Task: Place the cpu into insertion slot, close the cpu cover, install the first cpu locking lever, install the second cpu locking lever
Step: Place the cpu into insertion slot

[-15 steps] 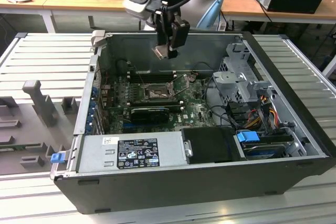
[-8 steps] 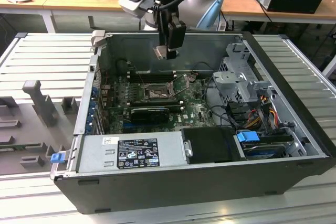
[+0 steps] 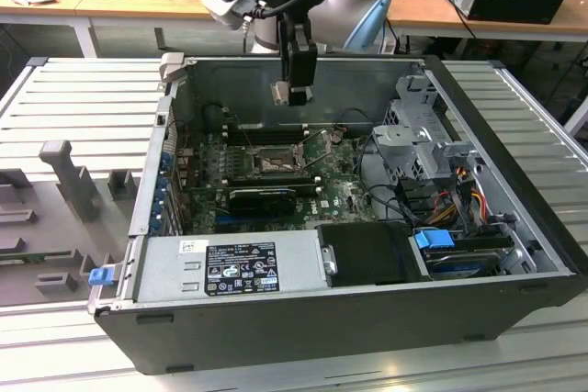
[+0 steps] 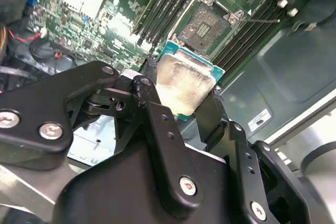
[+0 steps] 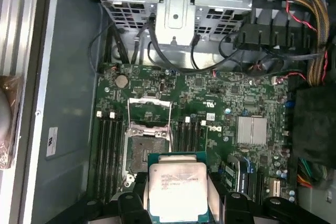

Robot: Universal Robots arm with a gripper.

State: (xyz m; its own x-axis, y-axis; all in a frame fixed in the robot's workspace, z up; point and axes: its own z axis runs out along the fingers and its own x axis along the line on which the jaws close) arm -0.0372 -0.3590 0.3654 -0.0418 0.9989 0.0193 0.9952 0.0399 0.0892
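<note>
black fingers pinch the cpu by two opposite edges, closed to its width, holding it in the air, well apart from the insertion slot. likely light, stiff, fragile underneath: edge grip only, gentle squeeze.

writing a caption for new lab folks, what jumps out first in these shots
In both wrist views the tool grips the cpu by its edges; in the exterior view it hangs over the open computer case. Below it, on the green motherboard, the insertion slot lies bare, with the cpu cover swung open.
</note>
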